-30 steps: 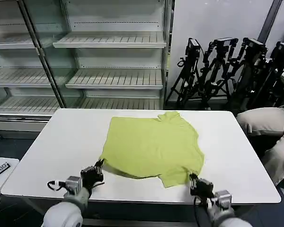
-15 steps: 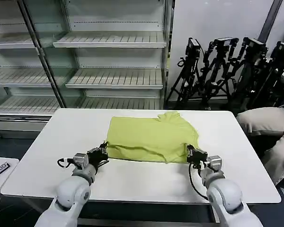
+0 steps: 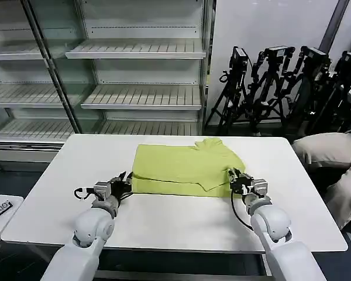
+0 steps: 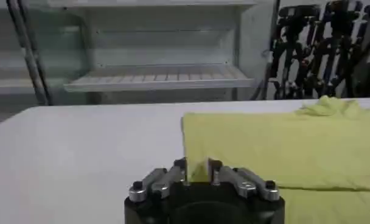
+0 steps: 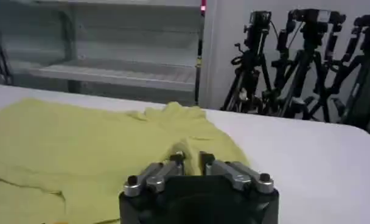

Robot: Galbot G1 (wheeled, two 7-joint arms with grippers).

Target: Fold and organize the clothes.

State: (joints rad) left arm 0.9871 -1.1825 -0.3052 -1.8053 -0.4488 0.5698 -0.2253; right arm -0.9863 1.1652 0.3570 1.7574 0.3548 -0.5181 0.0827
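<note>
The clothes are one lime T-shirt [image 3: 184, 167] lying in the middle of the white table [image 3: 181, 225], its near part doubled over onto itself. My left gripper [image 3: 126, 180] is at the shirt's near left corner, open and holding nothing. My right gripper [image 3: 234, 178] is at the near right corner, open too. In the left wrist view the gripper [image 4: 198, 165] is open at the edge of the shirt [image 4: 282, 146]. In the right wrist view the gripper [image 5: 192, 158] is open at a ridge of the shirt [image 5: 69, 146].
Metal shelving [image 3: 140, 96] stands behind the table. Black tripods [image 3: 281, 88] stand at the back right. Beige fabric bundles [image 3: 324, 152] lie off the table's right edge. Bare tabletop lies between the shirt and the near edge.
Both grippers have moved away from me, carrying the shirt's near hem up and over onto the rest of the shirt. The shirt now covers a shorter strip of the table.
</note>
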